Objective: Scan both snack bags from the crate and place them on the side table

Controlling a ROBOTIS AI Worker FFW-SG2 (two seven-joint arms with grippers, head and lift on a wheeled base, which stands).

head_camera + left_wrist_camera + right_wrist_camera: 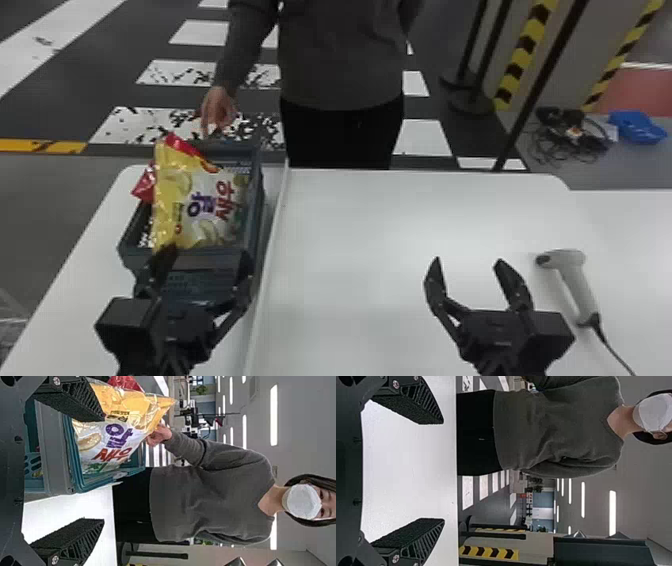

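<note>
Item, crate (pixel 256 200): one, dark, on the white table (pixel 370 225) at the robot's left.

Item, yellow-and-white snack bag (pixel 192 210): one, in the crate, a far corner standing above the rim. Printed face toward the robot, lettering turned sideways. Yellow end at the robot's left, white end at the right; long axis probably across the crate between the two, though the crumpled film leaves this uncertain.

Item, red packet (pixel 144 185): one, partly behind the yellow bag, at the crate's left side; by the task, presumably the second snack.

Item, left gripper (pixel 207 251): released, two fingers spread wide at the crate's near end, nothing grasped; one finger crosses in front of the bag in the left wrist view.

Item, right gripper (pixel 468 261): released and empty, above the white table.

Item, scanner (pixel 576 285): one, corded, lying on the white table to the right of the right gripper.

Item, person's hand (pixel 218 107): one, near the bag at the crate's far end.

Stage, as judged: first pick, before any scan. Next move calls for the left fingers to straddle the yellow bag, close gently and lift it past the rim; the scanner is wanted after.
</note>
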